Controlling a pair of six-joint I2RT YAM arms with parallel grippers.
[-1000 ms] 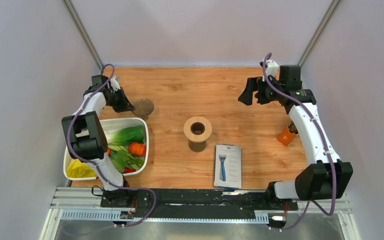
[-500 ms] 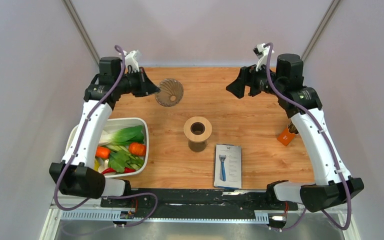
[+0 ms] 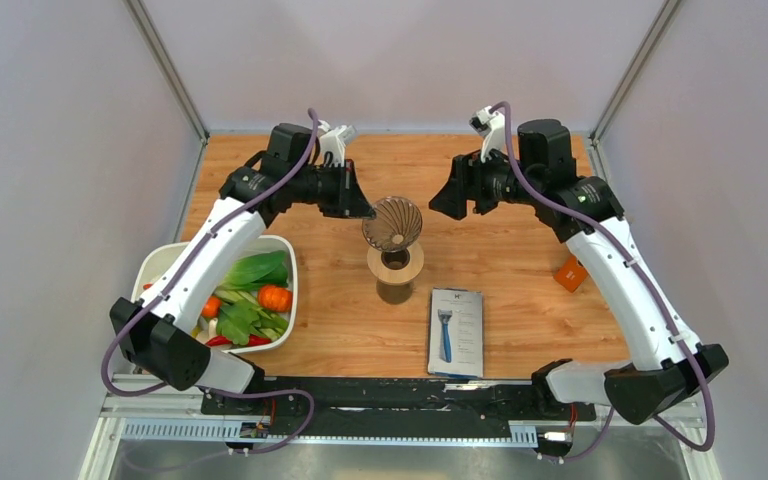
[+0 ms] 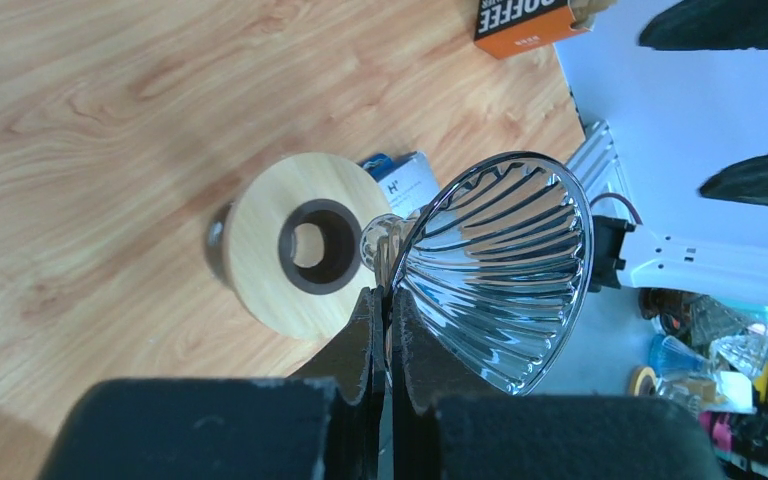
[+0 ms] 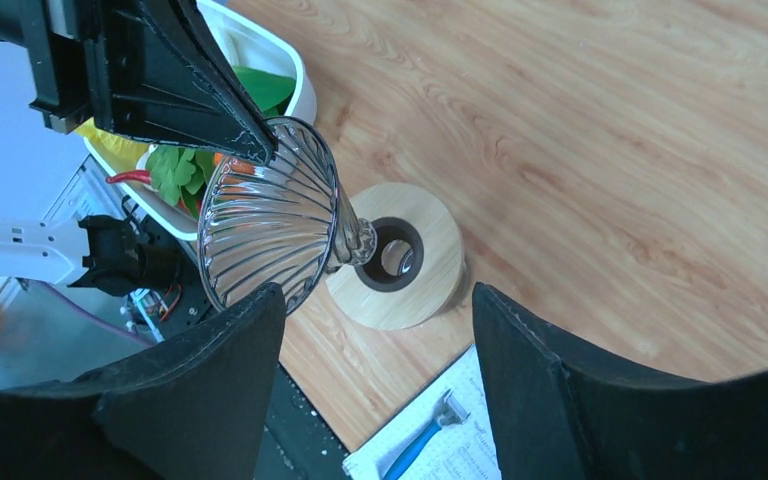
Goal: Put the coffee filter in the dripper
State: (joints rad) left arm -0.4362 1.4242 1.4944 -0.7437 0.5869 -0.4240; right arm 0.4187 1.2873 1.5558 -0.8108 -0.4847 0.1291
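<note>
Left hand (image 3: 366, 211) seemingly level, tight on dripper (image 3: 393, 222) rim.

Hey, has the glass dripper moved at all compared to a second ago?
Yes. The dripper, pinched in the left gripper, has travelled right across the table, from beside the white tub to over the wooden stand in the middle.

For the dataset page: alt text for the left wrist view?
The left gripper is shut on the rim of a translucent ribbed cone dripper, held tilted on its side near a round light-wood stand with a dark centre hole on the wooden table. An orange box lies beyond.
</note>
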